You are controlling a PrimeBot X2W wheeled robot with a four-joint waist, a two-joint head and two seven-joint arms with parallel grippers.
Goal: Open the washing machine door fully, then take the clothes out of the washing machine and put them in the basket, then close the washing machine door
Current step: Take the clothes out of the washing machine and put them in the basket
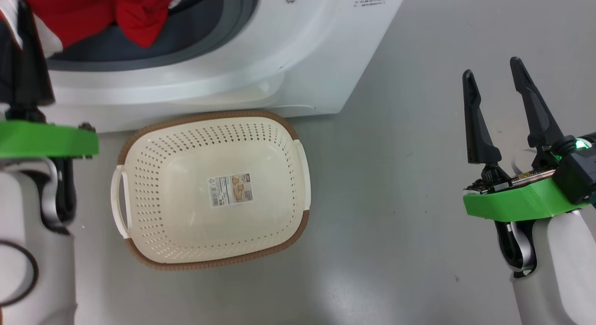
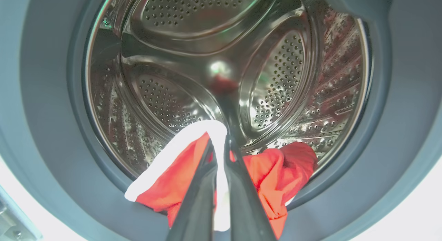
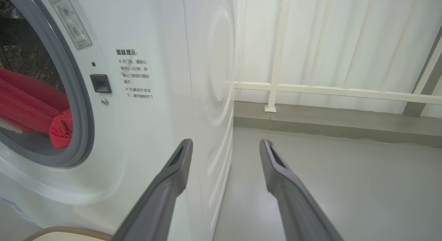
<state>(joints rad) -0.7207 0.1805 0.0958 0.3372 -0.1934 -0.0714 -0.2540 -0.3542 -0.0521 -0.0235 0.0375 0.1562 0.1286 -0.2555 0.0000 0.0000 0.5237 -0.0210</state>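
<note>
The left gripper (image 2: 220,147) reaches into the mouth of the washing machine (image 1: 298,50). Its two dark fingers are pressed almost together on the clothes (image 2: 272,172), pinching a white-edged fold of red fabric. The white trim arches over the left fingertip. Red cloth spreads to both sides of the fingers and drapes over the grey rubber ring (image 2: 51,106) beneath them. Beyond the fingertips is the perforated steel drum (image 2: 165,103) (its shiny back wall mirrors a smear of red).

The right gripper (image 1: 492,70) hangs over the grey floor (image 1: 396,222), off to the side of the machine, with its fingers spread wide and nothing between them. In the right wrist view the machine's white corner stands just past the left finger, and the open port with red cloth lies further left. A white railing (image 3: 276,51) is far beyond the fingertips.

The basket (image 1: 139,129) sits on the floor just in front of the machine, between the two grippers. It is nearer the left one and well apart from the right fingers, with a label sticker (image 1: 231,189) on its bottom.
</note>
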